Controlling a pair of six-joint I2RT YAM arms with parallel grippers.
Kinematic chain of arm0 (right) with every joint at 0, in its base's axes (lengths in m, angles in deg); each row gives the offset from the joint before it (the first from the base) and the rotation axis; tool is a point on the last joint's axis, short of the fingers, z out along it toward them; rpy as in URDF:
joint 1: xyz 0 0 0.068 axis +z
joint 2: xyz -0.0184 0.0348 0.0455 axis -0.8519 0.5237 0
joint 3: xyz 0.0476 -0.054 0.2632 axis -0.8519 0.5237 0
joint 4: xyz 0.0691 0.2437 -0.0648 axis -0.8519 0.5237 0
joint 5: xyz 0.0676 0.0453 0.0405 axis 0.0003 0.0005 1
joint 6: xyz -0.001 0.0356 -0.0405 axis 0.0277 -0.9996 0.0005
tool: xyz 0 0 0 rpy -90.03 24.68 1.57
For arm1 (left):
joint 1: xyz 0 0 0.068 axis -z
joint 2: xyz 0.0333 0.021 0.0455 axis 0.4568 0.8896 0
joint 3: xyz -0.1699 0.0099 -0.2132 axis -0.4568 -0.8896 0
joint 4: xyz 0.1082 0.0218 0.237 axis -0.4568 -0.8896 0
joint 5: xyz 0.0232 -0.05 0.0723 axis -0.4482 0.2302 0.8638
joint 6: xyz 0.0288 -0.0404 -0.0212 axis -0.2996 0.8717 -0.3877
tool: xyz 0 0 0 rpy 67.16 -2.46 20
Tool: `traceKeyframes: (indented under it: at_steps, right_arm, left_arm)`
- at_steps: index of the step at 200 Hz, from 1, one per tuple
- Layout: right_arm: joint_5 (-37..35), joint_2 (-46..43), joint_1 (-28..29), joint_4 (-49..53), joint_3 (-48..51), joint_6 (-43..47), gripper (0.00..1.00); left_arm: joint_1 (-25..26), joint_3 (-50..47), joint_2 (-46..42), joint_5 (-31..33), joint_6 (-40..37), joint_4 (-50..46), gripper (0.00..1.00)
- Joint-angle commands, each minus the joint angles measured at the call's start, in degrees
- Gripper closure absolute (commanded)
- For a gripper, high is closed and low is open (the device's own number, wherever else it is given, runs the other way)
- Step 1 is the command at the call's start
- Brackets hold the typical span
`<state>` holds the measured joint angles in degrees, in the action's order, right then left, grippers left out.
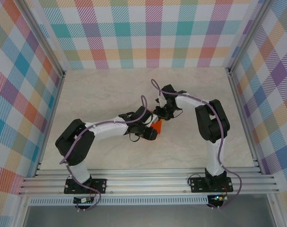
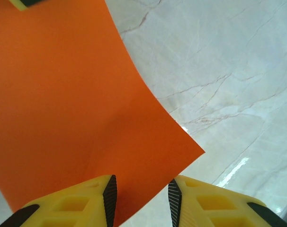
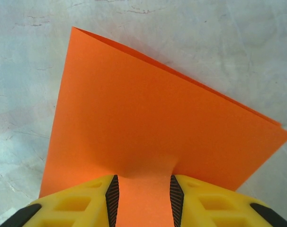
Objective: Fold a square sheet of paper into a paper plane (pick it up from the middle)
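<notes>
Near the middle of the tabletop (image 1: 101, 90), the left gripper (image 2: 141, 194) stands released, jaws apart. The lower edge of the square sheet of paper (image 2: 63, 94) passes loosely between them, probably so the gripper can steady it. To its right, the right gripper (image 3: 143, 191) stands part open over the sheet, which is folded double, seemingly to lift it from its middle.

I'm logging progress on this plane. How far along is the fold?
Done: the square sheet of paper is folded once; two layers show along its far edge in the right wrist view. In hand: it lies under the right gripper's open pads, while the left gripper stands open over its edge. Left: no pointed nose or wings yet, so most folds remain.
</notes>
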<state>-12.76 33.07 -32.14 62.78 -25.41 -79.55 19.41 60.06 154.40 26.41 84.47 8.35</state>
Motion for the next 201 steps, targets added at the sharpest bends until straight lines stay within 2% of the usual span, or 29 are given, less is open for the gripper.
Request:
traceKeyframes:
  at_steps: [1,20,79,114,130,152,169,201]
  right_arm:
    - [1.8,1.6,0.1,1.1,-1.5,-0.4,0.64]
    - [2.0,1.9,0.1,1.2,-1.7,-0.3,0.64]
    - [2.2,2.2,-0.4,1.2,-1.9,-0.8,0.63]
    - [2.5,2.5,-0.5,1.2,-1.9,-0.7,0.63]
    - [2.5,2.7,-0.5,1.5,-2.0,-0.6,0.63]
    - [2.5,3.2,-0.6,1.8,-2.1,-0.2,0.63]
    - [2.4,3.3,-0.6,1.9,-2.2,0.2,0.63]
    - [2.1,3.7,-0.6,2.8,-2.6,2.2,0.64]
  left_arm:
    - [0.9,3.2,0.8,3.3,-3.7,-5.3,0.64]
    - [1.9,5.5,2.3,3.9,-5.2,-7.2,0.63]
    - [6.1,10.9,7.1,11.2,-9.2,-13.0,0.63]
    - [7.5,12.4,7.2,11.4,-9.7,-12.8,0.67]
    - [7.6,12.7,7.0,11.2,-9.5,-12.6,0.72]
    - [7.5,12.4,6.6,12.6,-9.1,-12.1,0.85]
    - [6.9,11.7,5.8,11.4,-8.4,-11.1,0.92]
    - [3.9,8.5,3.1,6.4,-4.5,-6.7,0.96]
